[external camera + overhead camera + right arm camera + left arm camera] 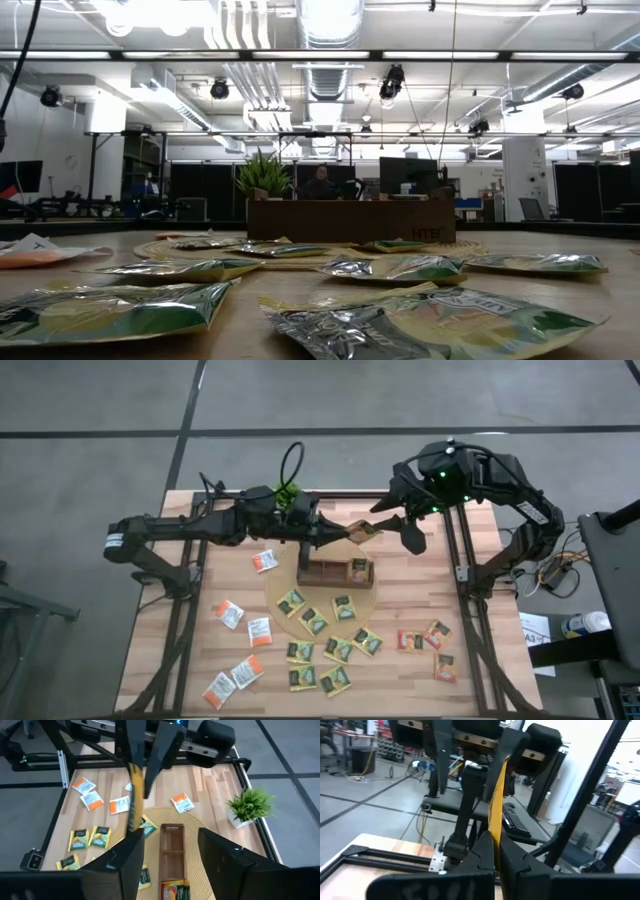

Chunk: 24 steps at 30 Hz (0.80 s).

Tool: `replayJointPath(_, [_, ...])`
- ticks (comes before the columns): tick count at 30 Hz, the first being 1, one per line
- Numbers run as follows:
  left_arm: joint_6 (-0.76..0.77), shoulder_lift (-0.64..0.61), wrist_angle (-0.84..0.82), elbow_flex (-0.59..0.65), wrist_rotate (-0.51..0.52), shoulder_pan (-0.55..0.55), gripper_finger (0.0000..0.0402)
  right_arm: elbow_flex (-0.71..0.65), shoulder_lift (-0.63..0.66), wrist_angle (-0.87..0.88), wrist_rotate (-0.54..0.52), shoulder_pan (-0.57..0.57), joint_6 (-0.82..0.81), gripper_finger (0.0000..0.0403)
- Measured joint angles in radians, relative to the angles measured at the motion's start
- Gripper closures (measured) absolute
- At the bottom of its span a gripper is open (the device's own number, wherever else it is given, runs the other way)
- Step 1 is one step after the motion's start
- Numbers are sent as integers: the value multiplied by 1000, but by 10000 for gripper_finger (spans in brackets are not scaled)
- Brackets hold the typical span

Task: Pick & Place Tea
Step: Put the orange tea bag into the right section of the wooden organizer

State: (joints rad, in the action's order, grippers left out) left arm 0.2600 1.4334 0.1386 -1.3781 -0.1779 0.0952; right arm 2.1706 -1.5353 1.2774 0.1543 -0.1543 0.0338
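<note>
I saw the left gripper [352, 531] pinching a sachet [362, 528] above the tray [322, 572]; the right gripper [397, 528] stood open.

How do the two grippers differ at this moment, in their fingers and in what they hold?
The left gripper is shut on a tea sachet, gripping it edge-on above the tray; the right gripper holds nothing. The left gripper's fingers are pressed together, while the right gripper's fingers stand apart. Both hover over the far end of the table, facing each other.
</note>
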Motion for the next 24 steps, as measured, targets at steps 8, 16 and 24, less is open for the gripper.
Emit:
replayJointPath(8, [-20,0,1,0,41,0,401,0,-2,1,0,0,18,218])
replayJointPath(16, [-25,0,-4,0,48,2,401,0,36,6,1,0,18,218])
replayJointPath(24, [-33,0,-4,0,66,6,401,0,62,8,3,0,6,218])
